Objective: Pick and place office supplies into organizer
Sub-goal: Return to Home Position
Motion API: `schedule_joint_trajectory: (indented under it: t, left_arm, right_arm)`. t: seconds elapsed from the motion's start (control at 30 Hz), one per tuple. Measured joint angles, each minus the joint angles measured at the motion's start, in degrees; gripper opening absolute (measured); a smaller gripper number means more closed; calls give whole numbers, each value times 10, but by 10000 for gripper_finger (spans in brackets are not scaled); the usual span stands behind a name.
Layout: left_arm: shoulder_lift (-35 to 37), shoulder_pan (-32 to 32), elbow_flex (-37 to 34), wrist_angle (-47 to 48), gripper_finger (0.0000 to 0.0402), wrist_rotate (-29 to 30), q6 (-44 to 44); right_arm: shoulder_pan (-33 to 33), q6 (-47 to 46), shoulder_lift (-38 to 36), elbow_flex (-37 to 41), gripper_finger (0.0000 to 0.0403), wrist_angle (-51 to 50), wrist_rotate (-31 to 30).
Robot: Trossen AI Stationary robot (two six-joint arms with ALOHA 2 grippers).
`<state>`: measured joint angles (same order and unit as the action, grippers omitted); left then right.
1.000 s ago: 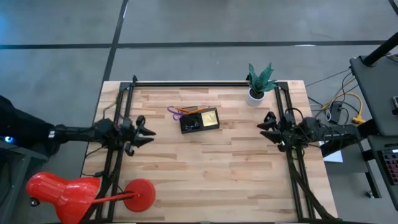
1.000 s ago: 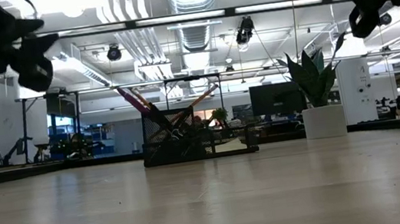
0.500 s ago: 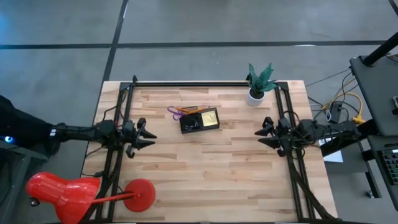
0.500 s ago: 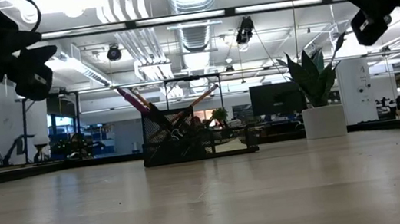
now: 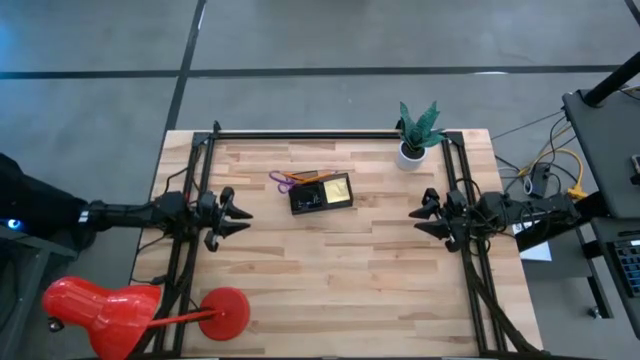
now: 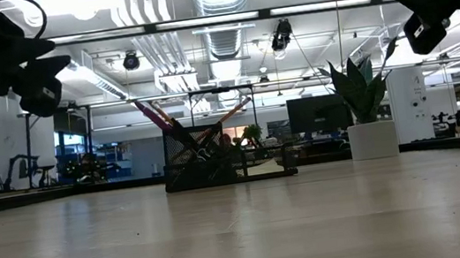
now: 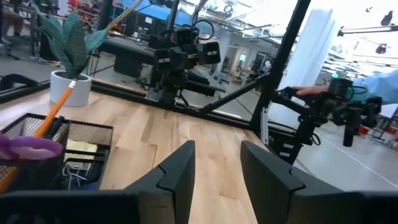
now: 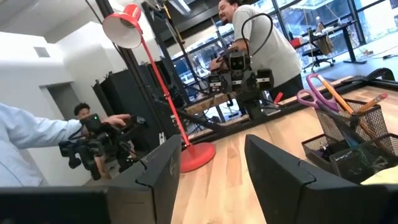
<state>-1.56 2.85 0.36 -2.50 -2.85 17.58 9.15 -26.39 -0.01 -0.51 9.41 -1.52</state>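
Note:
The black mesh organizer [image 5: 320, 193] stands on the table's far middle, seen also in the low view [image 6: 217, 168]. The purple-handled scissors [image 5: 283, 180], the orange pencil [image 5: 305, 176] and the yellow sticky-note pad [image 5: 337, 188] sit in it, the scissors and the pencil leaning out over its left rim. My left gripper [image 5: 241, 217] hovers open near the table's left side, pointing across the table. My right gripper [image 5: 415, 217] hovers open near the right side, opposite it. Both are raised above the table [image 6: 38, 78] [image 6: 420, 17]. Small pieces can be made out in the organizer.
A white pot with a green plant [image 5: 413, 140] stands at the far right. A red desk lamp [image 5: 150, 310] sits at the near left corner. Black frame rails [image 5: 195, 200] run along both sides. People stand beyond the table [image 8: 261, 37]. Bare wood lies between the grippers.
My right gripper has shifted a little toward the table's near edge and stays open. My left gripper has moved slightly the same way and dropped a little in the low view. The organizer and its contents have not moved.

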Motion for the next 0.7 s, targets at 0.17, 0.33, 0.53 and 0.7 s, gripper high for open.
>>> schedule_joint_trajectory:
  t: [0.17, 0.33, 0.53, 0.7]
  left_arm:
    - [0, -4, 0, 0, 114, 0, 0]
    - [-5, -4, 0, 0, 114, 0, 0]
    - [-8, -4, 0, 1, 114, 0, 0]
    - [-6, -4, -1, 1, 114, 0, 0]
  right_arm:
    - [0, 0, 0, 0, 169, 0, 0]
    - [0, 0, 0, 0, 169, 0, 0]
    - [0, 0, 0, 0, 169, 0, 0]
    - [0, 0, 0, 0, 169, 1, 0]
